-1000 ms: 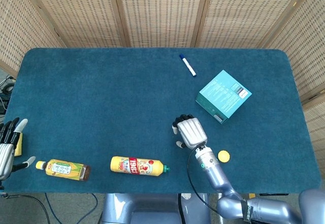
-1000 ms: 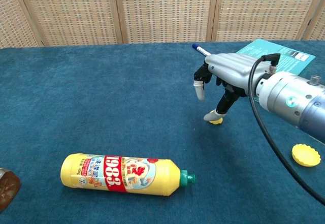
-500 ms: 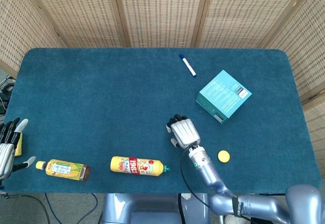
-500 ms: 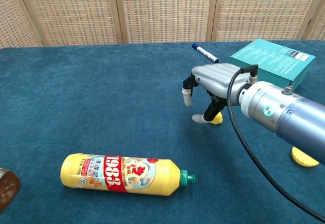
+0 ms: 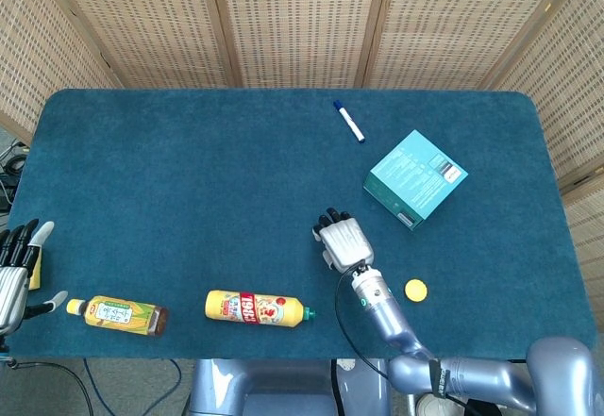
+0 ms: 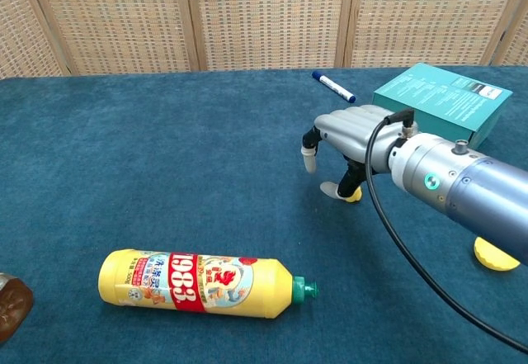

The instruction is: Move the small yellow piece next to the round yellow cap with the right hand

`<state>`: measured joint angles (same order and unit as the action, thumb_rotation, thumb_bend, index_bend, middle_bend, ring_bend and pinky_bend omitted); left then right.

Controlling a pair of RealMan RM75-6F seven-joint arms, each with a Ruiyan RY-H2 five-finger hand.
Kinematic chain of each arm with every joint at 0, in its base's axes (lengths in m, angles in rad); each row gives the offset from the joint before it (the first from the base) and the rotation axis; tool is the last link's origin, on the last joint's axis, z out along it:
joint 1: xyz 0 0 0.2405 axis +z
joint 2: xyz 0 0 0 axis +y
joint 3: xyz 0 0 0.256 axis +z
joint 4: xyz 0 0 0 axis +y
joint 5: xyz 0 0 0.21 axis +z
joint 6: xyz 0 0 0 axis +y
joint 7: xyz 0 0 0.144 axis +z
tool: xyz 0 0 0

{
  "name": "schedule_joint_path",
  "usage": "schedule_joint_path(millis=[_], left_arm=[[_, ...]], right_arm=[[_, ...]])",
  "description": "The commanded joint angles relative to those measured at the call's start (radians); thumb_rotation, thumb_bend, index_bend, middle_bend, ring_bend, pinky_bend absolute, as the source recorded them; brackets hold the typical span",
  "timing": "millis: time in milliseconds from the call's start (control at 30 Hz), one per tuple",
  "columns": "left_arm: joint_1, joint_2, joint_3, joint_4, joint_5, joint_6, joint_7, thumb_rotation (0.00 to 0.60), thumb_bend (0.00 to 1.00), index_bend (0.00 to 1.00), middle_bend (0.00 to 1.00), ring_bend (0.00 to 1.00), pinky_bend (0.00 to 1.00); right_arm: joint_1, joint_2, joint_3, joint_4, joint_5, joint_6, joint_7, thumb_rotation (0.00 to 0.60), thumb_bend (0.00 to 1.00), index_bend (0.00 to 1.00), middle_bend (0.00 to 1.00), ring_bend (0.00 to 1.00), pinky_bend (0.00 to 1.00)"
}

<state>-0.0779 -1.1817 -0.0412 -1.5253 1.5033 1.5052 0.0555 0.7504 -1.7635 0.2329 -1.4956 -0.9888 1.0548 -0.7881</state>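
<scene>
The blue counter holds everything. The right hand hovers with fingers curled down, touching the small yellow piece beneath it. I cannot tell if they pinch it. It looks tiny, light and hard, so pinch its sides. The round yellow cap lies nearby.

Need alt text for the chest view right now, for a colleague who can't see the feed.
The right hand hangs palm-down over the blue table, one fingertip against the small yellow piece. The round yellow cap lies apart, nearer the camera at the right edge, and a yellow bottle lies on its side in front.
</scene>
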Motion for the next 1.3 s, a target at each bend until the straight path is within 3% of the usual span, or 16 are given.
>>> schedule_joint_path(millis=[33,1300], left_arm=[[0.0,0.0,0.0,0.0,-0.001,-0.001,0.001,0.6,0.05,0.0,0.0,0.0,0.0],[-0.004,-0.003,0.007,-0.001,0.006,-0.006,0.015,0.6,0.05,0.0,0.0,0.0,0.0]], right_arm=[[0.005,-0.001,-0.006,0.015,0.015,-0.004,-0.008,0.6,0.38,0.4,0.24,0.12,0.26],[0.041,-0.013,-0.05,0.093,0.122,-0.015,-0.034,0.6,0.38,0.33,0.19,0.07,0.24]])
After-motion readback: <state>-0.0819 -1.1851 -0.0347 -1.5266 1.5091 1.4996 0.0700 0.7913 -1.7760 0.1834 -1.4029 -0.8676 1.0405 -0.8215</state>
